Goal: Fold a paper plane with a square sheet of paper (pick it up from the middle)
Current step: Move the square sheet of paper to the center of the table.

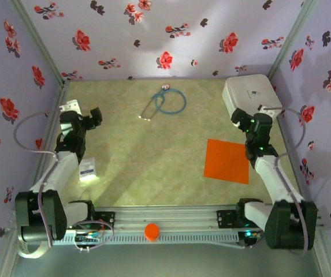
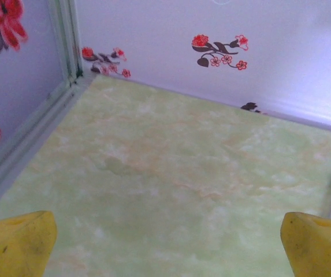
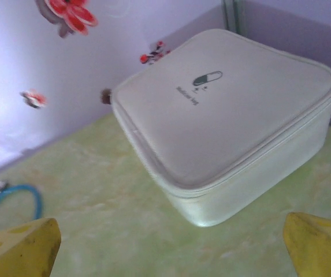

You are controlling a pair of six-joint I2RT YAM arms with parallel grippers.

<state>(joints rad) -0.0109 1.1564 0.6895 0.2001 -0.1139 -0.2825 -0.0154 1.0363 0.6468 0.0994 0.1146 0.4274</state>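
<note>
My left gripper hangs spread wide above the bare counter, holding nothing. My right gripper is also spread wide and empty, facing the white box. The paper lies flat on the counter nearby, untouched.

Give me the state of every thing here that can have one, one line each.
square sheet of paper, flat, unfolded, untouched on the table.
white box, closed, upright in the far right corner.
stethoscope, lying loose, tubing looped.
left tool, open, empty, over bare table.
right tool, open, empty, facing the white box.
</note>
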